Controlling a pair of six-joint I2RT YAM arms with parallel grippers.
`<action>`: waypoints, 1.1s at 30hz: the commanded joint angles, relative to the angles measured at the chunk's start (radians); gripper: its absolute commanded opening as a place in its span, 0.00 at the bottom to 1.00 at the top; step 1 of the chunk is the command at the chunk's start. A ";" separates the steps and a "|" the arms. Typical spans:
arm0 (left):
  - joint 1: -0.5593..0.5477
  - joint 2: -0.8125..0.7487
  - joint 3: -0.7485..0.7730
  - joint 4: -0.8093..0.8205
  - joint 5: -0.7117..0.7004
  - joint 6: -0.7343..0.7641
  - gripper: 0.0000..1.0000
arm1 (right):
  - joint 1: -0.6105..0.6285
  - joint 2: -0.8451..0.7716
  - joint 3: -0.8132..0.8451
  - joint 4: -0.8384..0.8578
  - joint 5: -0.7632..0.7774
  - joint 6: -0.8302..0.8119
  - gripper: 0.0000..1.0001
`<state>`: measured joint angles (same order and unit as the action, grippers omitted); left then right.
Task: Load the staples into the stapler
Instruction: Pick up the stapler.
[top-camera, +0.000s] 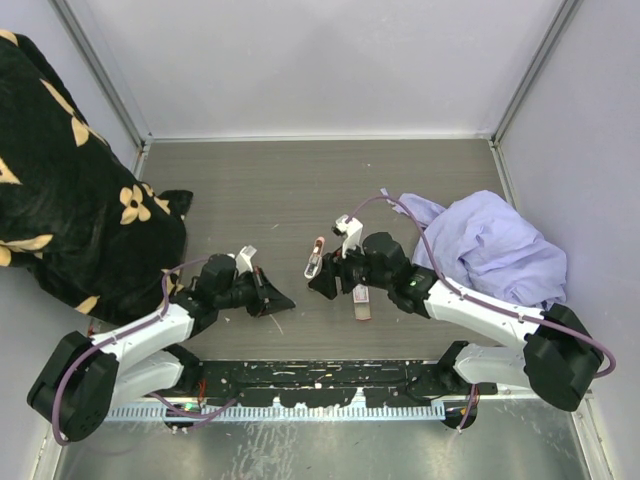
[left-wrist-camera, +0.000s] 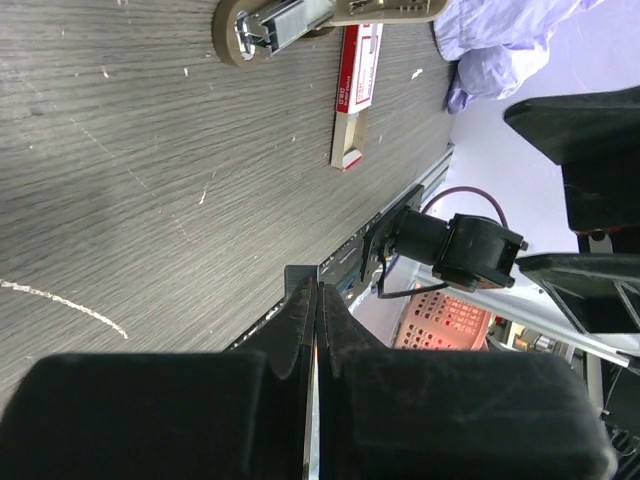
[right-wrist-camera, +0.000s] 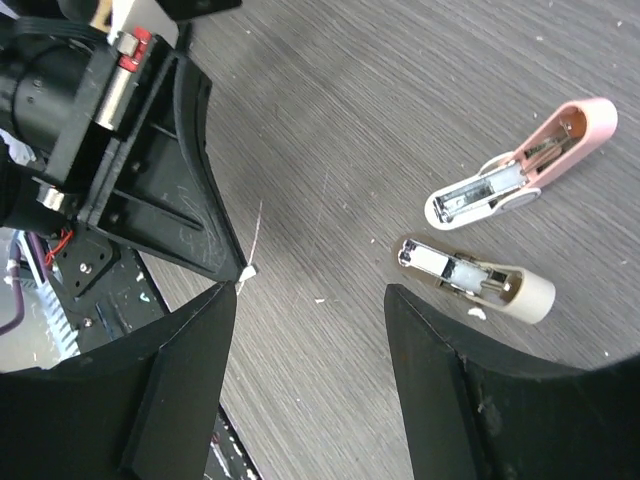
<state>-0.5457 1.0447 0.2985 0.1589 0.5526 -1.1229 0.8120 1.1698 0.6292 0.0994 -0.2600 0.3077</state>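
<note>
Top view. On the table (top-camera: 300, 190), mid-frame: stapler (top-camera: 316, 258), lying just above the right gripper (top-camera: 320, 284). Lower right of it: staples box (top-camera: 361, 304), partly under the right arm (top-camera: 480, 310). The left gripper (top-camera: 283, 300) sits left of both, apart. Left edge: blanket (top-camera: 70, 190). Right side: bunched cloth (top-camera: 495, 245), above the right arm.

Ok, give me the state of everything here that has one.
left end effector: shut.
right end effector: open, holding nothing.
staples box: lying flat, tray slid partly out.
pink stapler: hinged open, magazine exposed.
beige stapler: lying down, metal channel showing.
purple cloth: crumpled.
</note>
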 joint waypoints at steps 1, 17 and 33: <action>0.001 0.006 -0.011 0.027 0.000 -0.045 0.00 | 0.048 -0.018 0.000 0.134 -0.014 -0.032 0.67; 0.064 -0.085 -0.011 0.085 0.152 -0.317 0.00 | 0.157 -0.007 -0.245 0.603 0.033 0.091 0.74; 0.077 -0.098 -0.024 0.166 0.190 -0.445 0.00 | 0.150 0.133 -0.175 0.718 0.005 0.132 0.68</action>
<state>-0.4755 0.9703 0.2825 0.2596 0.7052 -1.5364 0.9630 1.2903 0.4076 0.7120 -0.2455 0.4263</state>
